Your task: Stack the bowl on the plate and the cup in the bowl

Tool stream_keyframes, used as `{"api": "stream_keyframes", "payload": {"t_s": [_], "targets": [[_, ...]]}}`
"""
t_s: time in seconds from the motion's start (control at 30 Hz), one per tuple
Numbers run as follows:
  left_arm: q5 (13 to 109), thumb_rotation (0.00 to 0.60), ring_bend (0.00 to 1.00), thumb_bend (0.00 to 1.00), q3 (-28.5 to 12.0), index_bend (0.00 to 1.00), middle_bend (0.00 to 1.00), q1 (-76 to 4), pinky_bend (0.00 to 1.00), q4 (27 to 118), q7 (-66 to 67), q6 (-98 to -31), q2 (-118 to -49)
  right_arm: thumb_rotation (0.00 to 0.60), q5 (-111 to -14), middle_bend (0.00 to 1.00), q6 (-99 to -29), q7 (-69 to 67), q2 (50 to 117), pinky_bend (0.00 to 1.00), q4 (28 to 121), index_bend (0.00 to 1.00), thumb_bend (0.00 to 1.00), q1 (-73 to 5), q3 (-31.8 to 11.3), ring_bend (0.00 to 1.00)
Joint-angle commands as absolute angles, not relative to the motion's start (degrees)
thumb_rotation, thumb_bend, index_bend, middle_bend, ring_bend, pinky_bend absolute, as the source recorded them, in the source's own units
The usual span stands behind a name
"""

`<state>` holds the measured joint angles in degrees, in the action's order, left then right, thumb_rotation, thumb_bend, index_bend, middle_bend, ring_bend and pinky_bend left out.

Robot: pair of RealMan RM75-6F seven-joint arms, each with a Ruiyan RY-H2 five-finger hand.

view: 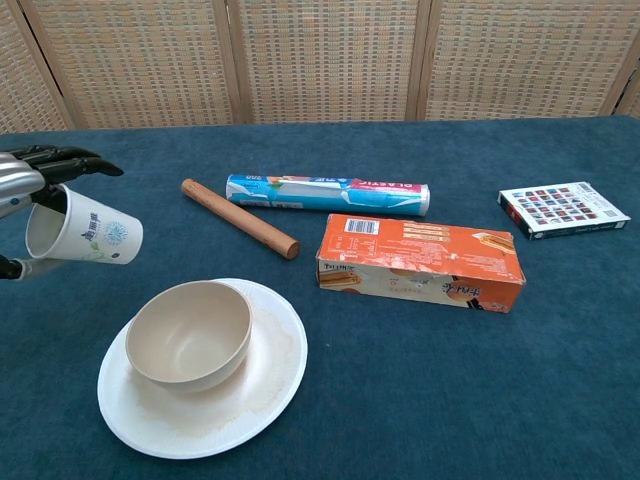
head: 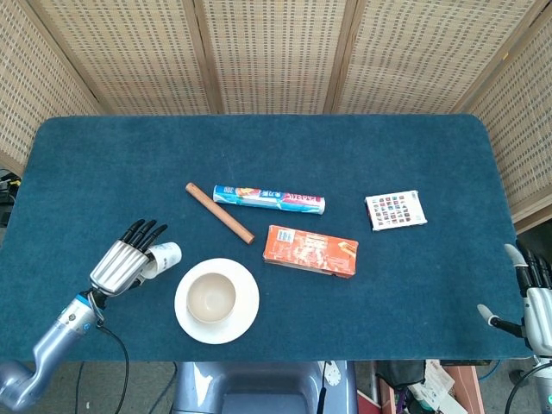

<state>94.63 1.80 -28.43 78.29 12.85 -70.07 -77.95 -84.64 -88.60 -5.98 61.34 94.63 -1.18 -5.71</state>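
- Bowl (view: 189,335) sits on the plate (view: 262,390) at lower left of the chest view, so the cup (view: 84,232) is what's left to place.
- Left hand (head: 122,264) holds the cup off the table at far left, tipped on its side, mouth toward the frame edge, fingers (view: 62,160) draped over the rim.
- To do it well, I'd say: bring it upright over the bowl, lower gently, then release.
- Right hand (head: 536,297) waits at lower right of the head view, fingers apart, holding nothing.

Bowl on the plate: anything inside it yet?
Nothing shows inside the bowl; its visible interior is bare. It sits on the plate. The cup is tilted in the left hand, off to the bowl's side.
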Motion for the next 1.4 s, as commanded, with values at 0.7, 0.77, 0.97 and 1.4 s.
{"api": "stream_keyframes", "payload": {"t_s": [0.7,0.77,0.97,1.4], "targets": [[81.15,0.6,0.0,0.39,0.21,0.64,0.08,-37.71,0.06,107.88,28.49,-49.37,-65.51,0.6,-83.7,0.0,-89.41,-8.42,60.79,0.0,93.94,0.0,0.14,-0.58,-6.43,0.0],[78.82,0.6,0.0,0.39,-0.07,0.64,0.08,-38.42,0.06,108.64,30.35,-48.29,-65.2,0.6,-83.72,0.0,-89.37,-8.34,60.83,0.0,93.98,0.0,0.14,-0.6,-6.43,0.0],[73.21,0.6,0.0,0.39,-0.24,0.64,0.07,-40.51,0.06,110.58,36.84,-46.88,-65.88,0.6,-83.9,0.0,-89.36,-8.31,60.89,0.0,93.98,0.0,0.14,-0.63,-6.39,0.0],[63.85,0.6,0.0,0.39,0.41,0.64,0.05,-44.78,0.06,112.51,44.71,-45.86,-68.99,0.6,-83.86,0.0,-89.75,-9.37,60.72,0.0,93.75,0.0,0.14,-0.38,-6.57,0.0]]}}
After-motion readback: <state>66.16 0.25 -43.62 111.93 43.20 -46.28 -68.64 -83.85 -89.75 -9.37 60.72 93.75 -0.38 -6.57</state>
